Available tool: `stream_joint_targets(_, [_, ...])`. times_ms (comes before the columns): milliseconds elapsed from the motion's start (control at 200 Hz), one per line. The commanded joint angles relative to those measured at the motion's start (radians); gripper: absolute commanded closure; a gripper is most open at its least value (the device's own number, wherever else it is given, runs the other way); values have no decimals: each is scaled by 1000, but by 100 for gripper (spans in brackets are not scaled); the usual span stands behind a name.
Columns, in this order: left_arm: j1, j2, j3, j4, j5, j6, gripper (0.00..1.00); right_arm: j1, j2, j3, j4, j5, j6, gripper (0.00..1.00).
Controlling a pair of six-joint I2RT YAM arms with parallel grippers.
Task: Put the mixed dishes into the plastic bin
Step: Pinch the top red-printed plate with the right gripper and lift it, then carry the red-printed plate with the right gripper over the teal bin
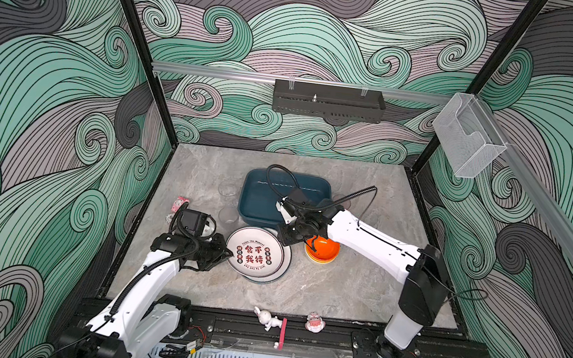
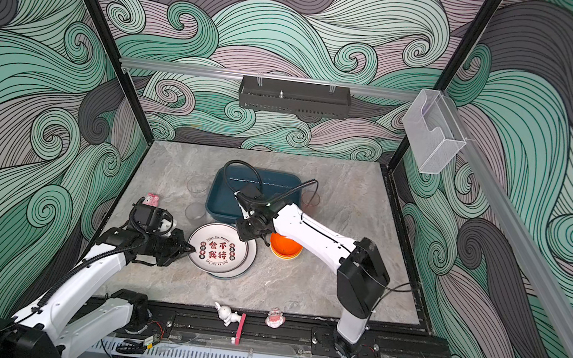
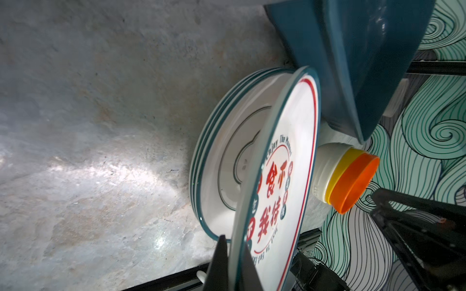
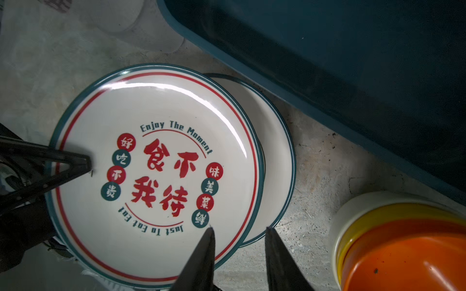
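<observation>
Plate (image 4: 156, 173) round, face up, gripped edge tilted off stack (image 4: 277, 141) | white, teal-red rim, red characters | left gripper (image 3: 234, 243) clamped on rim | right gripper (image 4: 239, 228) part-open, empty

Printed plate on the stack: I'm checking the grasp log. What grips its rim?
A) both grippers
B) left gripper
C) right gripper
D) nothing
B: the left gripper is shut on the rim of the printed plate, holding it tilted off the plates beneath; the right gripper stands open, holding nothing.
</observation>
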Motion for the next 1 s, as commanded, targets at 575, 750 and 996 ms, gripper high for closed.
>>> stream_joint_targets(575, [-97,-30,196,182,63,-143,100,-235,-279,-310,331,-438,209,48])
stream_joint_targets(750, [-126,4,205,245,66,-172,100,-258,-281,-330,401,-506,253,57])
stream_joint_targets(996, [-132,28,202,276,78,-182,100,-274,-255,-329,426,-534,273,81])
